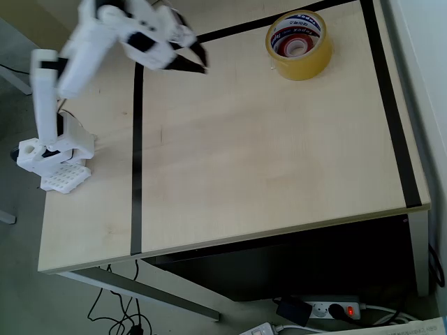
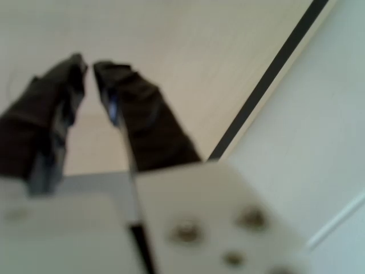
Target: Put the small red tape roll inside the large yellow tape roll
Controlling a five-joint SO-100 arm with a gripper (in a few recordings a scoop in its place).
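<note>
Where the white arm ends in the overhead view, its dark fingers (image 1: 198, 59) hang over the worktop (image 1: 265, 160) near the far edge, toward the far left corner, and they hold nothing. In the wrist view the fingers (image 2: 88, 71) stand nearly together, with a thin gap between their tips and bare pale wood behind them (this view is blurred, so finer detail is lost). A black tape line (image 1: 137, 153) runs front to back under the arm, another (image 1: 394, 118) runs along the right side, and a third crosses near the far edge. The arm's white base (image 1: 52, 157) sits at the left edge. Well apart from the fingers, near the far right corner, the large yellow tape roll (image 1: 299, 61) lies flat on the worktop with its opening up, and the small red tape roll (image 1: 293, 47) lies inside its core. Below the front edge, a power strip (image 1: 335, 308) with a lit red switch rests on the floor.
</note>
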